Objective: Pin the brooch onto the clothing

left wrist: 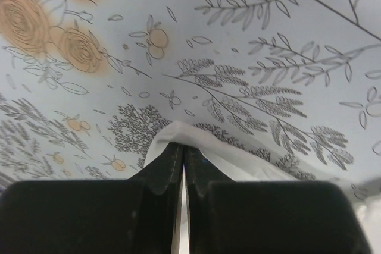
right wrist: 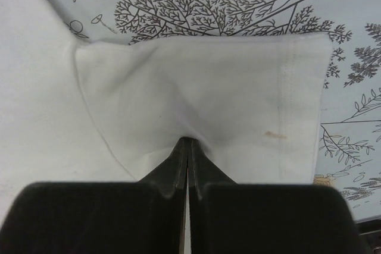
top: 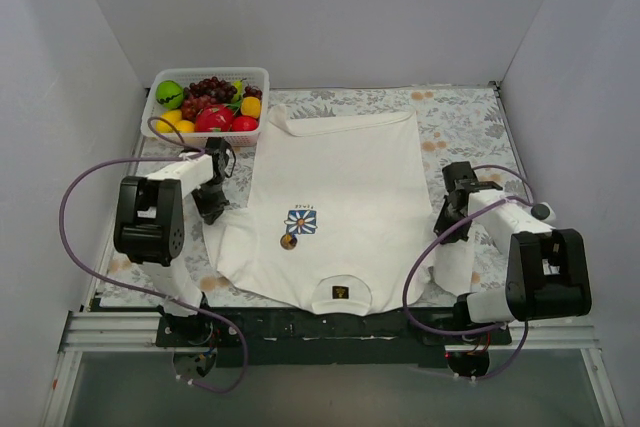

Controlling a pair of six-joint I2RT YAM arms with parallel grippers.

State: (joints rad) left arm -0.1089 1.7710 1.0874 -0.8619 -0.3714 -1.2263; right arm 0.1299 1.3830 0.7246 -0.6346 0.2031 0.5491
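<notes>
L gripper (top: 213, 212), R gripper (top: 443, 219) clench sleeves of white short-sleeved T-shirt (top: 350, 172).
Tiny dark round brooch (top: 288, 241) sits mid-chest, right of nearer L gripper.

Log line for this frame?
left gripper: shut on T-shirt sleeve | right gripper: shut on opposite sleeve | brooch: on chest beside daisy print | pinned: cannot tell
</notes>
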